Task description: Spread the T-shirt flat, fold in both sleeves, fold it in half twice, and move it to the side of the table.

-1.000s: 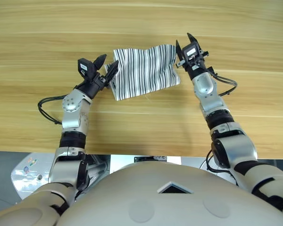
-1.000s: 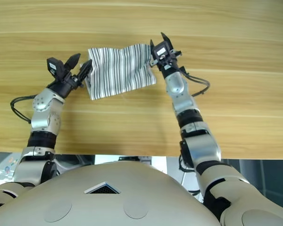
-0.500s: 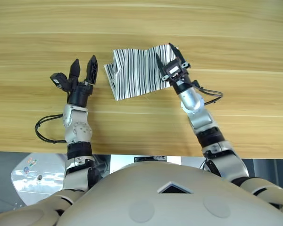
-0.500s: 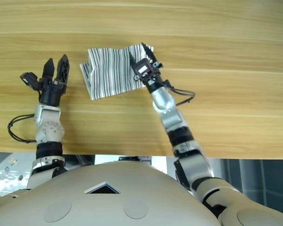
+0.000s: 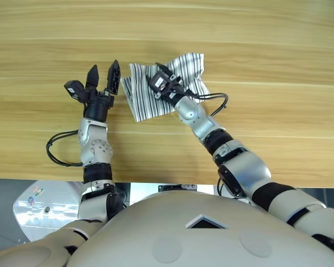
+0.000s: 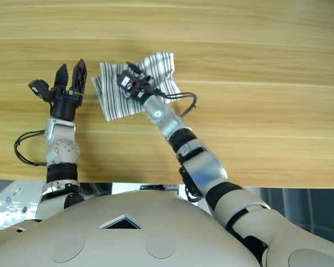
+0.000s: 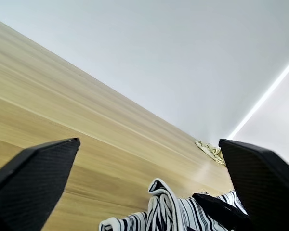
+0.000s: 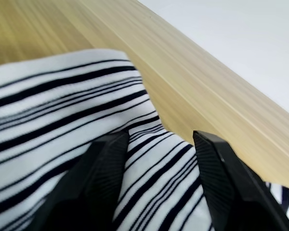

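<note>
Head view: folded striped T-shirt [image 5: 138,99] sits mid-worktop [image 5: 267,67], with the left fingers [image 5: 114,78] spread wide and empty just beside it. Right wrist view: right fingers [image 8: 101,187] are apart and resting on the cloth, not pinching it. Looks soft and floppy, so I'd grab a folded edge.

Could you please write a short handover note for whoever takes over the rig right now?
Left gripper: open, upright beside the left edge of the T-shirt, not touching it.
Right gripper: open, fingers down on the T-shirt, nothing clamped.
T-shirt: small folded bundle on the table, rumpled at its far right corner.
Under way: folding isn't finished.
Left: probably tidy the corner, then move it to the table's side.
</note>
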Robot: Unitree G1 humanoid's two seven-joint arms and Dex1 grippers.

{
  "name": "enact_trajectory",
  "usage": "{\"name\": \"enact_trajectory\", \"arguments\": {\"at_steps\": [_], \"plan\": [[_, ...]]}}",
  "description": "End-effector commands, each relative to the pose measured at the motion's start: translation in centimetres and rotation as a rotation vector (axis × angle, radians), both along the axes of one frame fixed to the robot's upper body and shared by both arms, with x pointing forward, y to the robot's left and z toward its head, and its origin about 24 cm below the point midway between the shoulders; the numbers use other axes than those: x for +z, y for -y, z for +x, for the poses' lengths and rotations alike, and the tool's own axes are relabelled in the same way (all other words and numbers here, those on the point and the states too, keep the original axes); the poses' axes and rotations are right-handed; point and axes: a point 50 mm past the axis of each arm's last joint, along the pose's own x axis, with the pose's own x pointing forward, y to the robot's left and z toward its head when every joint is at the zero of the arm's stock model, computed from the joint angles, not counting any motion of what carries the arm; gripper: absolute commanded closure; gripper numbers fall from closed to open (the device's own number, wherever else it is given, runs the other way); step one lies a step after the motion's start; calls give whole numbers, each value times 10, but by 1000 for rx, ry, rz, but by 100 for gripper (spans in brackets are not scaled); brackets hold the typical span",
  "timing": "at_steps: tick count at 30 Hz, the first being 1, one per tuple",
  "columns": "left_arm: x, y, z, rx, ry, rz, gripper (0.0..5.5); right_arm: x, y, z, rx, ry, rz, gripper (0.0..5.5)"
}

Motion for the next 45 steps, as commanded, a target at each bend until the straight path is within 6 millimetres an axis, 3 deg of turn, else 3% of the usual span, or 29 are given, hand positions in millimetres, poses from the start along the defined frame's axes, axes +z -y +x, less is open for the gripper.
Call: {"name": "enact_trajectory", "arguments": {"at_steps": [1, 4, 7, 11, 15, 16, 19, 21, 24, 28, 30, 33, 35, 39, 42, 45], "plan": [[-3, 5, 4, -1, -13, -5, 14, -17, -2, -6, -9, -85, -75, 302], [-4, 5, 6, 5, -20, -7, 14, -20, -9, -11, 12, -105, -79, 302], [-5, 4, 7, 15, -22, -14, 14, -22, -1, -6, -45, -157, -40, 302], [-7, 1, 6, 37, -29, -27, 14, -13, 47, 27, -382, -388, 311, 302], [-8, 0, 6, 49, -35, -23, 14, -3, 79, 46, -529, -384, 404, 302], [-8, 0, 6, 50, -36, -18, 14, 1, 82, 48, -527, -353, 403, 302], [-9, 3, 6, 46, -40, -12, 14, 28, 74, 45, -376, -8, 322, 302], [-10, 2, 5, 50, -43, -10, 14, 49, 74, 29, -290, 202, 364, 302], [-12, 2, 2, 56, -47, -6, 14, 59, 88, 9, -307, 293, 375, 302], [-14, 3, -1, 62, -53, 0, 14, 45, 98, -13, -307, 252, 294, 302], [-14, 3, -3, 67, -55, 2, 14, 30, 108, -18, -347, 177, 259, 302], [-14, -1, -5, 80, -53, 4, 14, 2, 136, -12, -525, -17, 279, 302], [-13, -5, -7, 92, -50, 3, 14, -7, 146, -7, -610, -92, 250, 302], [-10, -7, -8, 108, -40, -14, 14, -8, 141, 5, -641, -201, 303, 302], [-7, -11, -9, 122, -29, -30, 14, -19, 150, 18, -759, -403, 411, 302], [-6, -13, -10, 123, -28, -31, 14, -22, 159, 24, -833, -451, 386, 302]]}}
